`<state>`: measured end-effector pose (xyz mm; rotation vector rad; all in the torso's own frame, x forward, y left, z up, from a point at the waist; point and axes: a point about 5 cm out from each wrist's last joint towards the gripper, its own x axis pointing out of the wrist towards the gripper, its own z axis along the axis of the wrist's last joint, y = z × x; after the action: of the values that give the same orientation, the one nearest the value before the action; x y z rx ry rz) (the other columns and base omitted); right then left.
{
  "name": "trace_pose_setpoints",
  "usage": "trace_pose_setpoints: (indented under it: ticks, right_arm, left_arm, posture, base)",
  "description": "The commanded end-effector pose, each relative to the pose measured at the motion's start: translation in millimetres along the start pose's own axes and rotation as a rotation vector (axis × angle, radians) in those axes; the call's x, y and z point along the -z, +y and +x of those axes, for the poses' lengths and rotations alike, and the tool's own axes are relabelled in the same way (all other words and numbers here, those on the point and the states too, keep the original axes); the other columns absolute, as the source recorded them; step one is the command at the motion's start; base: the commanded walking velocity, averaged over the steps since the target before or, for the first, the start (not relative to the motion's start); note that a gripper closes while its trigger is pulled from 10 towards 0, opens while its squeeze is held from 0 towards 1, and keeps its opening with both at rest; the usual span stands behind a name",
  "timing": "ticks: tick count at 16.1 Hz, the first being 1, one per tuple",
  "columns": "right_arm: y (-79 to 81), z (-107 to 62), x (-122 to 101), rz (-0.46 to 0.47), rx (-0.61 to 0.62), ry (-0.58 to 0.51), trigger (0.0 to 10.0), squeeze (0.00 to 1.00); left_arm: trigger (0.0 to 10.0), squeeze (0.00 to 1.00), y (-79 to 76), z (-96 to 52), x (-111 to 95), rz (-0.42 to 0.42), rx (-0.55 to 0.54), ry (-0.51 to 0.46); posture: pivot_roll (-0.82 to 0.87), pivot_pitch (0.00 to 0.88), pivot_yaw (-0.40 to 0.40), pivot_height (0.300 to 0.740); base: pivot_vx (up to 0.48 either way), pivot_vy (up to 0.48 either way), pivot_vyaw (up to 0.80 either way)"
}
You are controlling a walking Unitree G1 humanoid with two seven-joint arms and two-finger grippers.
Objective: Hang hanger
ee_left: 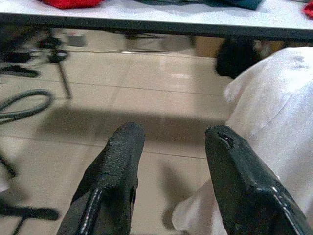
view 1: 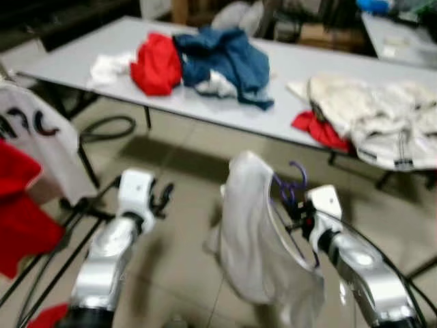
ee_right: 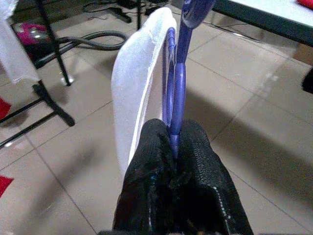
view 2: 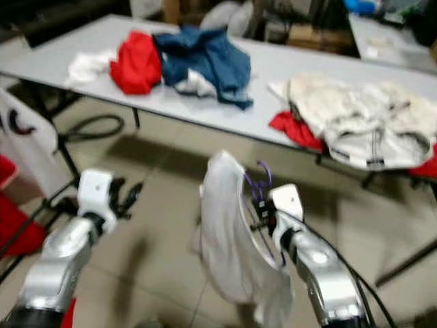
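Right gripper (ee_right: 175, 147) is clenched on the purple plastic hanger (ee_right: 177, 73), fingers pinched together around its thin frame. A white garment (view 1: 256, 229) is draped over the hanger and hangs down over the tiled floor (view 1: 184, 225), held up in front of the robot, between the two arms. The hanger hook (view 1: 295, 179) sticks up just above the gripper. Left gripper (ee_left: 171, 147) is released, fingers spread with nothing between them, raised over the floor just left of the garment; the white cloth edge lies close beside one finger.

Behind: a long white table (view 1: 307, 65) with a red garment (view 1: 156, 65), a blue jacket (view 1: 229, 58), and cream clothing (view 1: 372, 113). At far left, white and red clothes (view 1: 31, 171) hang on what looks like a black rack (view 1: 85, 205), though blur makes it hard to be sure.
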<state>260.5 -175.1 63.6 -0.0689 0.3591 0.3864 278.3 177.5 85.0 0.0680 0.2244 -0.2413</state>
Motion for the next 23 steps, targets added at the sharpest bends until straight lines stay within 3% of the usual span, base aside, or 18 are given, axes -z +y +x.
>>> trace_pose_setpoints:
  ticks: [1,6,9,12,13,14,16,19,23]
  right_arm:
    - [-8.0,-0.8,-2,-0.007,0.026,-0.02,10.0,0.0]
    - [-7.4,-0.5,-1,0.016,0.045,-0.029,10.0,0.0]
    - [-9.6,0.2,2,0.059,0.1,-0.034,10.0,0.0]
    - [-15.6,2.0,3,0.097,0.21,-0.054,10.0,0.0]
    - [-18.7,1.5,2,0.144,0.257,-0.08,10.0,0.0]
    - [-14.9,1.1,2,0.262,0.182,-0.066,10.0,0.0]
    - [-22.9,0.3,-8,0.306,0.27,-0.192,10.0,0.0]
    - [-26.3,-0.2,-9,0.292,0.309,-0.203,10.0,0.0]
    - [-23.2,0.8,-12,0.363,0.28,-0.229,10.0,0.0]
  left_arm:
    - [10.0,0.0,-5.6,3.3,-6,0.012,0.018,-0.019]
    - [10.0,0.0,-10.4,7.4,-11,0.037,0.054,-0.049]
    - [10.0,0.0,-11.5,11.2,-14,0.009,0.05,-0.061]
    - [10.0,0.0,-9.8,14.0,-14,-0.016,0.051,-0.066]
    - [10.0,0.0,-9.6,14.2,-15,-0.018,0.053,-0.067]
    - [10.0,0.0,-9.5,14.9,-15,-0.016,0.053,-0.067]
    - [10.0,0.0,-13.3,17.1,-15,-0.009,0.069,-0.062]
    - [10.0,0.0,-13.4,17.0,-14,-0.014,0.069,-0.064]
    - [10.0,0.0,-12.8,16.3,-14,-0.028,0.062,-0.068]
  posture:
    - [-0.08,0.001,0.027,0.74]
    - [-0.09,0.007,0.042,0.74]
    - [-0.09,0.01,0.051,0.74]
    - [-0.09,0.007,0.053,0.74]
    - [-0.1,0.007,0.055,0.74]
    - [-0.1,0.007,0.057,0.74]
    - [-0.1,0.009,0.061,0.74]
    - [-0.1,0.012,0.057,0.74]
    - [-0.1,0.013,0.056,0.74]
  base:
    - [0.0,-0.48,0.8]
    - [0.0,-0.471,0.8]
    - [0.0,0.0,0.8]
    - [0.096,0.0,0.0]
    - [0.304,0.0,0.0]
    - [0.326,0.0,0.0]
    - [0.323,0.0,0.0]
    - [0.303,0.0,0.0]
    - [0.363,0.0,0.0]
